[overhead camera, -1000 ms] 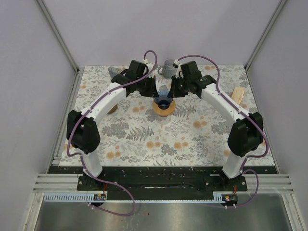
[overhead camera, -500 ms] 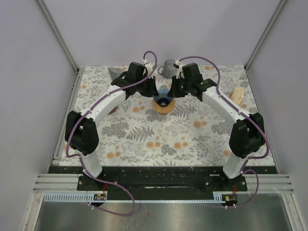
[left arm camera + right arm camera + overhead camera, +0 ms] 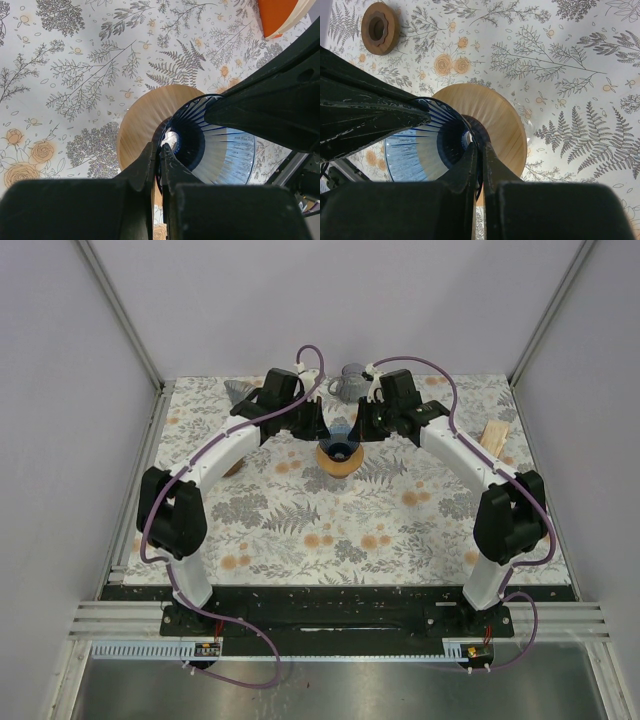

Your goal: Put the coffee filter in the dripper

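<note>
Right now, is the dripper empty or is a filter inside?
Empty: the blue dripper's bare ribs and bottom hole show, no paper inside.

dripper (image 3: 340, 456) half hidden, orange thing (image 3: 278, 15) cropped

1. You are looking at a robot test cell in a lab, not a home: plain pale walls (image 3: 60, 390) meet at bare aluminium posts (image 3: 118, 310).
2. The left arm (image 3: 215, 455) and right arm (image 3: 465, 455) are bolted to a black base plate (image 3: 330, 620) at the desk (image 3: 300, 530) edge.
3. Purple cables (image 3: 245, 635) loop out to a slotted cable duct (image 3: 140, 650) beside a steel sheet (image 3: 330, 690).
4. The floral cloth on your desk, the blue dripper (image 3: 225, 150) and its wooden stand (image 3: 145, 120) are among the kitchen-like props.
</note>
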Robot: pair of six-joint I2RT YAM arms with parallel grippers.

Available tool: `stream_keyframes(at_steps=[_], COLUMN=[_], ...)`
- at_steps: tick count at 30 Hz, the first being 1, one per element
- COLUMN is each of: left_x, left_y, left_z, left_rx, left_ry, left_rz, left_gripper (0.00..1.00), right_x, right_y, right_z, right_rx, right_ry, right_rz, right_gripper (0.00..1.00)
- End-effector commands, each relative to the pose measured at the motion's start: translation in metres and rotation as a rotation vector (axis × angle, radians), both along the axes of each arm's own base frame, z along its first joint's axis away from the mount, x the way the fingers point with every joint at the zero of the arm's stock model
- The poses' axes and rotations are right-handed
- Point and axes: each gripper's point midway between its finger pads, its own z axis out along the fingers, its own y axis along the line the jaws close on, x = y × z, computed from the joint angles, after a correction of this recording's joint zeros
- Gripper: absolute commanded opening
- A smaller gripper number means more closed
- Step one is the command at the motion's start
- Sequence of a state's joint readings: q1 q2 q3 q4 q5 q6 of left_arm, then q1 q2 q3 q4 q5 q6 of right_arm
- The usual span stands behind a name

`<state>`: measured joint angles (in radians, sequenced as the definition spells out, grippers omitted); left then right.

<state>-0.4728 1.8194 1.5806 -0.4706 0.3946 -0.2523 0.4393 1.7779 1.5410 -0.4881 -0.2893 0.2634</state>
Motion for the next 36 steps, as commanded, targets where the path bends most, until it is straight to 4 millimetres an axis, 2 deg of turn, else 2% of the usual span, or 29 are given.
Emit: stream_keyframes(at_steps=[1,2,6,8,13,17,22,24,27,28,29,30,33,36], left_x=[-0.037,-0.034,-0.024,-0.017,-0.005,-0.005,-0.005,-0.003,0.000,0.001,0.004,0.005,0.010,0.015], left_y=[0.024,0.021,0.011,0.007,0.004,0.003,0.003,0.004,0.007,0.010,0.014,0.019,0.039,0.060], left_z=[-0.061,-0.050,-0.013,0.001,0.033,0.046,0.060,0.067,0.080,0.086,0.090,0.095,0.110,0.123], left_rx=[0.171,0.157,0.113,0.099,0.071,0.058,0.050,0.055,0.057,0.061,0.068,0.079,0.152,0.225], left_ry=[0.174,0.153,0.093,0.065,-0.002,-0.032,-0.067,-0.086,-0.124,-0.143,-0.160,-0.180,-0.274,-0.382], left_rz=[-0.083,-0.090,-0.111,-0.109,-0.099,-0.107,-0.116,-0.119,-0.114,-0.110,-0.100,-0.087,-0.028,0.035], left_gripper=[0.00,0.00,0.31,0.40,0.49,0.55,0.71,0.77,0.86,0.90,0.91,0.96,0.99,0.99], right_x=[-0.008,-0.006,0.001,0.002,0.002,0.002,0.000,-0.001,-0.002,-0.002,-0.003,-0.004,-0.003,0.003], right_y=[-0.039,-0.037,-0.032,-0.030,-0.025,-0.024,-0.015,-0.011,-0.010,-0.011,-0.013,-0.017,-0.041,-0.080], right_z=[-0.057,-0.051,-0.026,-0.016,0.003,0.013,0.031,0.046,0.077,0.090,0.102,0.114,0.141,0.151], right_rx=[-0.154,-0.145,-0.113,-0.094,-0.063,-0.058,-0.017,0.007,0.022,0.026,0.025,0.024,0.000,-0.047], right_ry=[0.153,0.144,0.098,0.087,0.055,0.035,0.014,-0.007,-0.073,-0.106,-0.138,-0.173,-0.256,-0.302], right_rz=[-0.064,-0.067,-0.073,-0.075,-0.057,-0.041,0.004,0.029,0.055,0.068,0.078,0.082,0.047,-0.047], right_gripper=[0.00,0.00,0.07,0.09,0.17,0.32,0.54,0.67,0.77,0.85,0.89,0.99,0.99,0.99])
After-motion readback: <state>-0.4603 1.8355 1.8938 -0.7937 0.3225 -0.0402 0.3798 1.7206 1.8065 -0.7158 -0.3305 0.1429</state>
